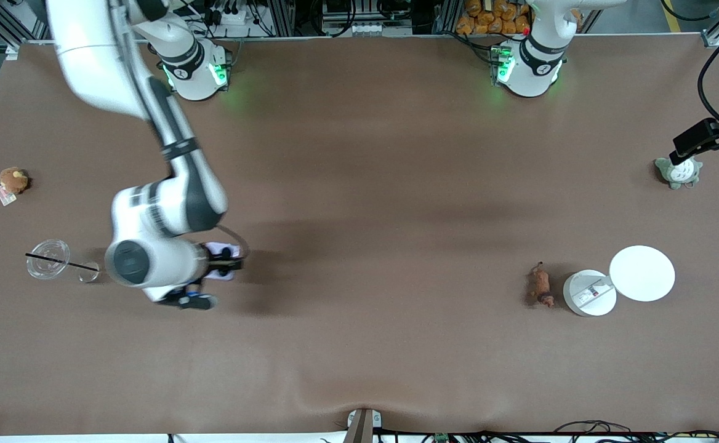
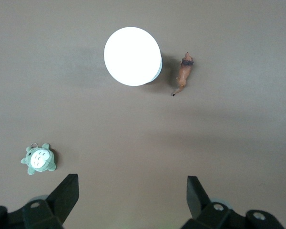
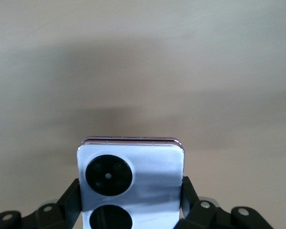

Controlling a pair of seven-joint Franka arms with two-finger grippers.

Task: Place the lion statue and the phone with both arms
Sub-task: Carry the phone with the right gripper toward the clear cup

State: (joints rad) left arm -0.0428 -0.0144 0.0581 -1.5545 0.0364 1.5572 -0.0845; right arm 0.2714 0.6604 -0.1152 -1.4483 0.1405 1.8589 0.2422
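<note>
My right pincer (image 3: pixel 131 202) pinches the phone (image 3: pixel 131 183), seemingly lifted over the worktop (image 1: pixel 359 184). My left pincer (image 2: pixel 132 198) hangs spread above the grey-green and white plush toy; the lion statue (image 1: pixel 542 285) lies beside the white disc (image 1: pixel 589 293).

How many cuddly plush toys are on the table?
2. A brown plush toy sits at the right arm's end of the table; a grey-green and white plush toy sits at the left arm's end.

Pale lavender phone (image 3: pixel 131 183), reddish-brown lion statue (image 1: pixel 541 285), brown table (image 1: pixel 359 184)
</note>
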